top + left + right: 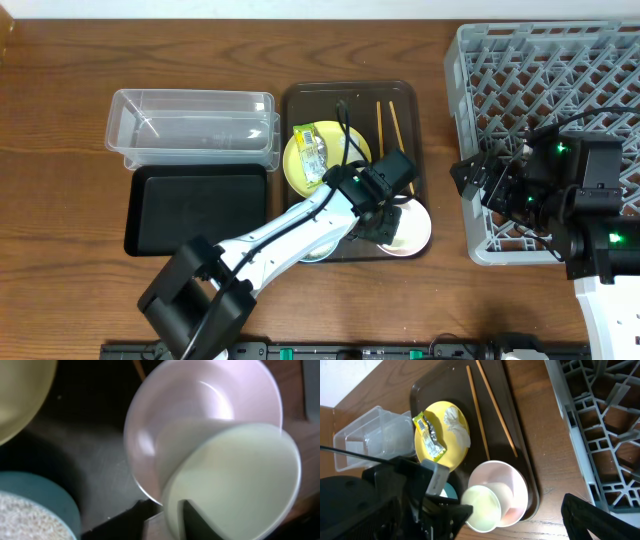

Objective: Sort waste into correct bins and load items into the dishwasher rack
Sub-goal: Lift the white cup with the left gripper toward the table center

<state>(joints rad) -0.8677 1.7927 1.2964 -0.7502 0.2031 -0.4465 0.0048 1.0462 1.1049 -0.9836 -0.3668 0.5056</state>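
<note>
**Pale cup gripped above pinkish-white bowl**

Light blue bowl, rice-like scraps inside: left on brown tray.
Left end effector: clamped on cup rim, cup tilted over the bowl.
Dishwasher rack: right of tray on desk, near.
Right end effector: at rack edge, fully open.
Risk: rim pinch slips during carry, and cup drops onto bowl or clips rack wall.

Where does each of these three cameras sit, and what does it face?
Overhead: above the table, facing down; left arm and right arm show.
Left wrist: on the left arm, over the pink bowl; its hand holds a pale cup.
Right wrist: beside the rack, facing the tray; its dark finger shows.
All three share the pink bowl.
</note>
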